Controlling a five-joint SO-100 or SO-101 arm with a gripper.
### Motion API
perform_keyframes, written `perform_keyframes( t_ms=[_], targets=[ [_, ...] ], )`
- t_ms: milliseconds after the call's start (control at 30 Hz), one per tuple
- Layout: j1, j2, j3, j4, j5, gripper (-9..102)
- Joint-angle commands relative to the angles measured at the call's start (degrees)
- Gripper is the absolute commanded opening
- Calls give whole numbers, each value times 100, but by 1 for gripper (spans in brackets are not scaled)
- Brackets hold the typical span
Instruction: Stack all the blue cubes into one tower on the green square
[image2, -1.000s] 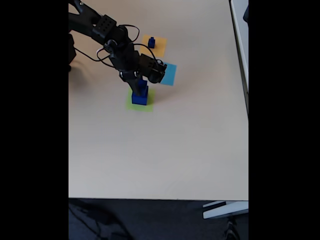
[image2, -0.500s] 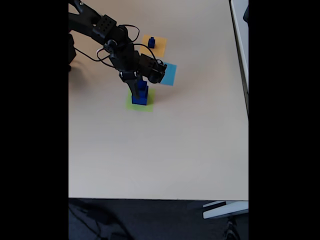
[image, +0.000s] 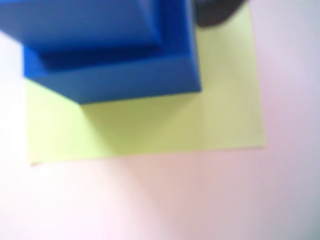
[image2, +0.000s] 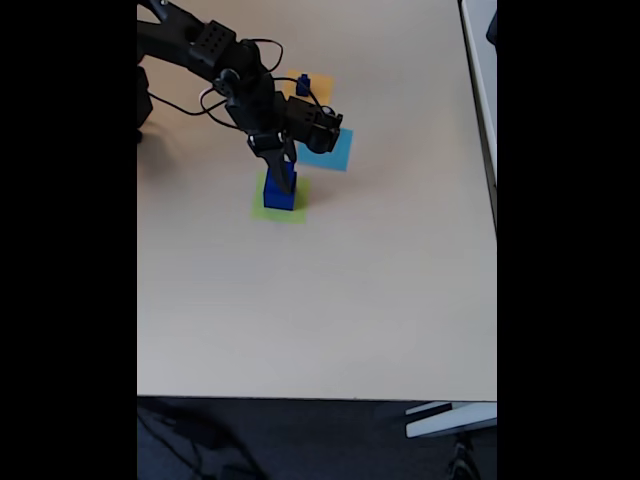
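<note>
From the fixed view I see the tower (image2: 279, 190), two blue cubes stacked upright, long axis vertical, on the green square (image2: 262, 211) a little left of the table's (image2: 350, 300) middle. The gripper (image2: 282, 172) hangs at its top; its fingers are apart. The small cube (image2: 303, 86) sits farther back on an orange patch (image2: 322, 88). My wrist view adds the stepped cube edges (image: 115, 50), blurred.
</note>
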Motion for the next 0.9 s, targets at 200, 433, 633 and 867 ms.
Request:
perform_keyframes(
  t_ms=[200, 433, 633, 867],
  targets=[
    [-308, 343, -1301, -299, -510, 37],
    [-1037, 308, -2004, -255, 229, 37],
    [-1872, 220, -2206, -44, 1380, 37],
    [-2804, -123, -2127, 554, 3173, 37]
  ],
)
